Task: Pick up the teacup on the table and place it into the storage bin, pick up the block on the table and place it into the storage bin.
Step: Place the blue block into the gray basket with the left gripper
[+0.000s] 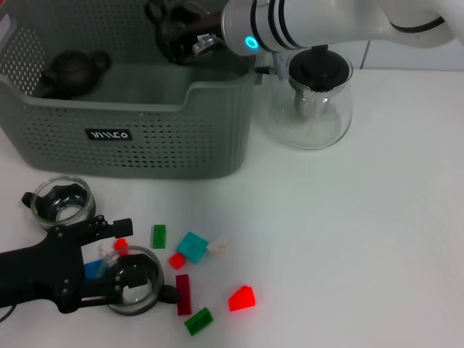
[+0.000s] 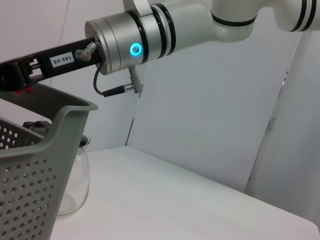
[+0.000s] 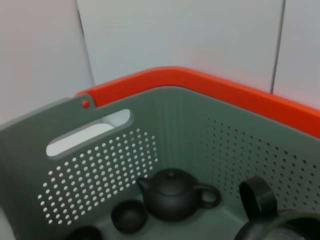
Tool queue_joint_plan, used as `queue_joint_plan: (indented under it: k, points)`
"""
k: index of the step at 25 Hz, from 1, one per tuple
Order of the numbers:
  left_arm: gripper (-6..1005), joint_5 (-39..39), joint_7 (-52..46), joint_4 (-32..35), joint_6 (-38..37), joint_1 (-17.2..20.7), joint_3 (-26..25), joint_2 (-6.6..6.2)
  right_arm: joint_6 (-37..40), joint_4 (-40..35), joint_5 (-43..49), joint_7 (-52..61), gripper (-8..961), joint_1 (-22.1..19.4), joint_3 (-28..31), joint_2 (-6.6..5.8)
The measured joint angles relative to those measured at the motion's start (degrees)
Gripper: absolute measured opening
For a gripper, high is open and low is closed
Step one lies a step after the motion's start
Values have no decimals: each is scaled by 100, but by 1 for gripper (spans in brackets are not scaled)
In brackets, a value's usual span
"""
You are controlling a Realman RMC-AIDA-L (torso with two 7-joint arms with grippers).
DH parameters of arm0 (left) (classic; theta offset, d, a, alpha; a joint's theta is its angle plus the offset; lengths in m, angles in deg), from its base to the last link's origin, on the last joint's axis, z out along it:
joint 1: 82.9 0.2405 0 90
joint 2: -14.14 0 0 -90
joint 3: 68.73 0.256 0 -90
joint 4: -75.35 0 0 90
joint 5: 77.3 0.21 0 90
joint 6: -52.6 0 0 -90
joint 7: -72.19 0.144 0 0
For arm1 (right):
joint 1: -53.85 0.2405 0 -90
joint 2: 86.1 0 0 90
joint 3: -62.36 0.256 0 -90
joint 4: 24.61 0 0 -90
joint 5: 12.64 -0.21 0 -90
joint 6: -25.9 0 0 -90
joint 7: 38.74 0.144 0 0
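Reaching: the right gripper [image 1: 177, 29] is over the inside of the storage bin [image 1: 145, 138], its white arm stretching across from the right past the glass teapot [image 1: 312, 98].
Right gripper state: its fingers are nearly closed; a dark rounded object [image 3: 260, 200] sits close under the wrist camera, partly cut off.
Bin contents: a black teapot [image 3: 172, 195] and a small black cup [image 3: 129, 216] rest on the bin floor, beyond the right gripper.
Left gripper [image 1: 94, 268]: low at the near left of the table [image 1: 348, 239], well apart from the bin; its fingers are wide open.
Glass teacups: one glass cup [image 1: 134, 279] lies right at the left gripper's black frame, another glass cup [image 1: 61, 199] just behind it.
Blocks: small coloured blocks [image 1: 192, 246] are scattered on the table just to the right of the left gripper, none in either gripper.
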State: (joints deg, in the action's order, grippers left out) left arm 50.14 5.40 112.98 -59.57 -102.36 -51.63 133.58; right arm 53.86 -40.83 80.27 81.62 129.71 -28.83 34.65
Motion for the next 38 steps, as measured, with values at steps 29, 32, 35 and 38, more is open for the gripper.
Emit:
queue_joint_plan:
  k: [29, 32, 35, 38]
  points:
    - [842, 0, 0, -2, -4, 4, -22, 0, 291, -84, 849, 901, 61, 68, 57, -34]
    - [842, -2, 0, -2, -2, 4, -22, 0, 282, -109, 852, 899, 64, 43, 67, -34]
    - [842, -9, 0, -2, 0, 4, -22, 0, 251, -121, 852, 890, 67, 21, 67, -34]
    - [842, -9, 0, -2, 2, 4, -22, 0, 248, -121, 847, 906, 158, 5, 86, -34]
